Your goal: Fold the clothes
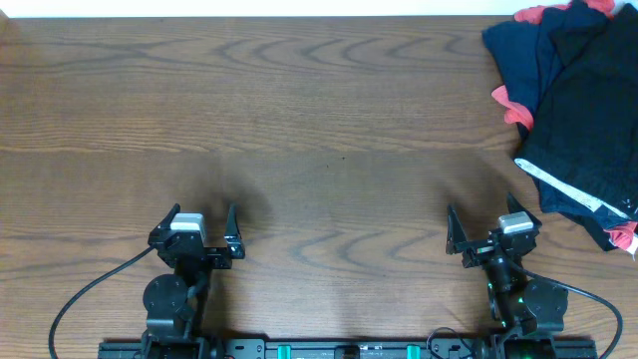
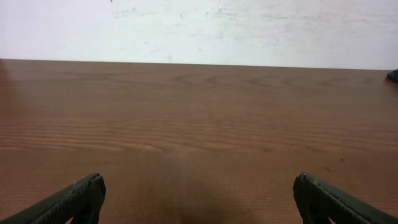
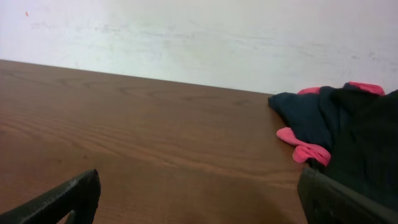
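A pair of black cloth shorts [image 1: 588, 120] lies unfolded and rumpled at the far right corner of the brown wooden tabletop [image 1: 299, 120], running past the right edge of the overhead view. A whitish-grey waistband lining [image 1: 570, 187] runs diagonally along their near edge. They rest partly on a navy garment with pink trim [image 1: 513, 50]. The right wrist view shows them only as a dark heap.

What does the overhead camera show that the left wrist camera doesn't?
Only overhead: the clothes heaped at the far right corner of the table, and the right pincer, open. In the left wrist view, a dark sliver at its right edge is too small to tell. Both: the brown wooden table, the white wall behind it and the open left pincer.
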